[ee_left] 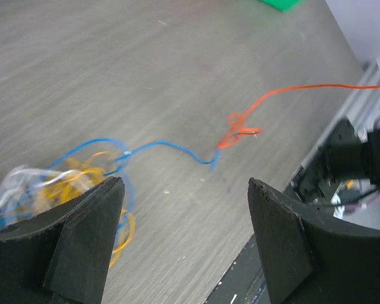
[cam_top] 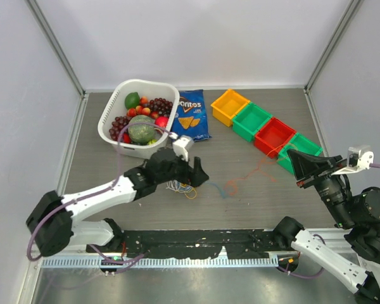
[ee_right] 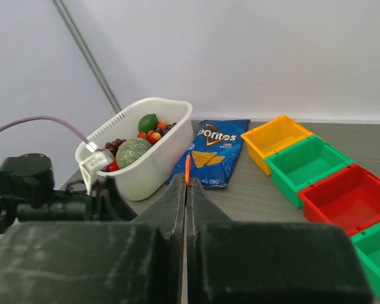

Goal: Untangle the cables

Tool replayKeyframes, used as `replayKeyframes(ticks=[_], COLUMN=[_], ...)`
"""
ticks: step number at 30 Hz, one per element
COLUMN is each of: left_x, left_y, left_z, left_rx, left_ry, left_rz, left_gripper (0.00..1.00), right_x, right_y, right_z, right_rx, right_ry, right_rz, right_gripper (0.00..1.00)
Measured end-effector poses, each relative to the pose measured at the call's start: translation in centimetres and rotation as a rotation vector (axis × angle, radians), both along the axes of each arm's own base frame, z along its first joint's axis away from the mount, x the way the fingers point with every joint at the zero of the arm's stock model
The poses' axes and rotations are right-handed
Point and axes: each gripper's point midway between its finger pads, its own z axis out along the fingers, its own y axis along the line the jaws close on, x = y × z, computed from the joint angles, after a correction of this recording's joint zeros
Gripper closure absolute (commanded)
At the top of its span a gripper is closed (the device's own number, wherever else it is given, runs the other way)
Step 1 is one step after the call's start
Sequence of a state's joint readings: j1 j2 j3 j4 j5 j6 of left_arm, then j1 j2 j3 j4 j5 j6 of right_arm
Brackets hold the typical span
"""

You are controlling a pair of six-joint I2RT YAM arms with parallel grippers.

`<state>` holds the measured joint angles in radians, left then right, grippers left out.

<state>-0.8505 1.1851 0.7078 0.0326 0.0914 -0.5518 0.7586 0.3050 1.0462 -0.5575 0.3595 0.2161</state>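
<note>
The cables lie mid-table. A small bundle (cam_top: 180,187) of yellow, white and blue strands sits under my left gripper (cam_top: 198,174). In the left wrist view the bundle (ee_left: 57,183) is beside the left finger. A blue cable (ee_left: 171,147) runs from the bundle to a knot with the orange cable (ee_left: 291,92). My left gripper (ee_left: 185,183) is open and empty well above the table. My right gripper (cam_top: 292,154) is shut on the orange cable (cam_top: 259,166), which stretches from it to the knot. The cable's end (ee_right: 187,168) pokes out between the closed fingertips of the right gripper (ee_right: 185,183).
A white basket (cam_top: 107,123) of fruit stands at the back left, with a Doritos bag (cam_top: 190,114) beside it. Yellow (cam_top: 230,106), green (cam_top: 251,121), red (cam_top: 273,136) and green (cam_top: 304,144) bins run diagonally at the back right. A black rail (cam_top: 196,240) lines the near edge.
</note>
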Motion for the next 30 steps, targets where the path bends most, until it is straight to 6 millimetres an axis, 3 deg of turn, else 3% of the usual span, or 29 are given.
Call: replayKeyframes(ticks=[4,8,13,16,19,23,26,30], left_x=[-2.7,-4.1,-2.2,-1.0,0.1,1.1,1.8,3.1], left_y=[-5.3,-9.5,-13.0,-14.5,-14.9,-13.1,-11.2,-8.8], left_z=[-1.7,-2.7,-2.9,-3.7,-5.9,-9.5,-11.3,-12.4], left_rx=[0.035,0.055,0.055,0.065,0.117,0.248,0.335,0.389], left_ry=[-0.029,-0.083,-0.134,-0.145,-0.133,-0.107,-0.091,-0.089], left_rz=[-0.184,-0.281,-0.258,-0.243,-0.207,-0.135,-0.085,-0.017], left_gripper=[0.11,0.11,0.2,0.32,0.46,0.55,0.59,0.6], right_x=[-0.2,-0.4,-0.6,-0.8,-1.2,-2.8,-5.1,-7.6], right_y=[0.7,1.5,2.5,2.9,3.0,2.4,0.5,-2.0], right_z=[0.1,0.5,1.1,2.0,4.2,9.6,14.6,18.0], right_rx=[0.001,0.011,0.026,0.04,0.063,0.122,0.191,0.248], right_ry=[0.001,0.0,0.0,-0.009,-0.039,-0.136,-0.253,-0.367], right_rz=[0.037,0.076,0.124,0.148,0.172,0.204,0.217,0.208], right_gripper=[0.99,0.99,0.99,0.99,0.99,0.99,0.99,0.99])
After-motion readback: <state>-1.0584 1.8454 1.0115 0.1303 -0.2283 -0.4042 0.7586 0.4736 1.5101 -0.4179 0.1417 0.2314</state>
